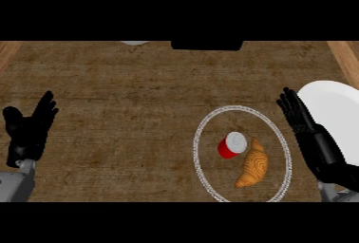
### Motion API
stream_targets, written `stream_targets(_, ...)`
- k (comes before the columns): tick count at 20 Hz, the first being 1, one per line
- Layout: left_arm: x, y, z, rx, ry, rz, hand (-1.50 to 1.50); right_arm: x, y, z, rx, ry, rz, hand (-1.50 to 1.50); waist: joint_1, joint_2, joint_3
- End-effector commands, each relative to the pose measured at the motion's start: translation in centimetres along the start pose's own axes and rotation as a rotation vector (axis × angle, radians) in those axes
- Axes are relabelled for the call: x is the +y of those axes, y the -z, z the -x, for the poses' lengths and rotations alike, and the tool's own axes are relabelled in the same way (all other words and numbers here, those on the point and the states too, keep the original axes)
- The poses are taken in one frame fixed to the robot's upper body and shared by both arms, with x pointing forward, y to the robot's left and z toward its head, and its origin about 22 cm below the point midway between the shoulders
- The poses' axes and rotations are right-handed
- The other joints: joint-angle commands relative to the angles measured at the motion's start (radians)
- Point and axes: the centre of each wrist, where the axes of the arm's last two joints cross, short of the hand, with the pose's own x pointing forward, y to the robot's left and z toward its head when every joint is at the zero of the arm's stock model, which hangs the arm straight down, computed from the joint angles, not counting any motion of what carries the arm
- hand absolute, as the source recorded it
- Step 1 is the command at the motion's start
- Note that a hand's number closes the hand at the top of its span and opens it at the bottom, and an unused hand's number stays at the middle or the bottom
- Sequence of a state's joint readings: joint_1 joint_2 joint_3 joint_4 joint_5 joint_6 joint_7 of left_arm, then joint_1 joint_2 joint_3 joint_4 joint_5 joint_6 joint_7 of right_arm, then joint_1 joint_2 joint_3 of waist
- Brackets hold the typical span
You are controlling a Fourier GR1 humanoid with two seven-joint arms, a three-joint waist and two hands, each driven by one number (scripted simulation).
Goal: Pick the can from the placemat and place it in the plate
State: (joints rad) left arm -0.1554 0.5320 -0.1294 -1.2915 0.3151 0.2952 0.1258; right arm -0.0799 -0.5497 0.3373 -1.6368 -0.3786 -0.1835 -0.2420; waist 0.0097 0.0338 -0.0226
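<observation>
Brown wooden counter (pixel 126 95), red can (pixel 232 145) beside a croissant (pixel 253 164) on the white-rimmed placemat (pixel 198 142), white plate (pixel 336 109) far right, left hand (pixel 28 130) and right hand (pixel 300 116) open, holding nothing.

Left hand (pixel 28 130) sits at the view's left edge, fingers straight and pointing up, thumb splayed off to the left, its grey forearm rising from the lower left corner. Right hand (pixel 300 116) is up at the right side, fingers straight and together, aimed up and slightly left, the wrist and forearm slanting down to the lower right corner. Neither hand holds anything.
</observation>
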Motion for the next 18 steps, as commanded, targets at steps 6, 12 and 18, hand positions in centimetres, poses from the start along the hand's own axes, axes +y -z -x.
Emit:
stream_targets(6, -5.0, -3.1, 4.8, 0.161, -0.114, 0.168, 0.00, -6.6, 2.8, -6.2, -0.111, -0.138, 0.579, 1.50, -0.042, -0.043, 0.017)
stream_targets(12, -8.7, -5.3, 4.5, 0.153, -0.205, 0.277, 0.00, -6.5, -2.2, -1.4, 0.034, -0.407, 0.965, -1.50, -0.047, -0.047, 0.020)
stream_targets(18, -9.6, -6.0, 4.0, 0.144, -0.179, 0.284, 0.00, -0.2, -7.3, -4.0, 0.021, -0.420, 0.897, -1.50, -0.021, -0.037, 0.021)
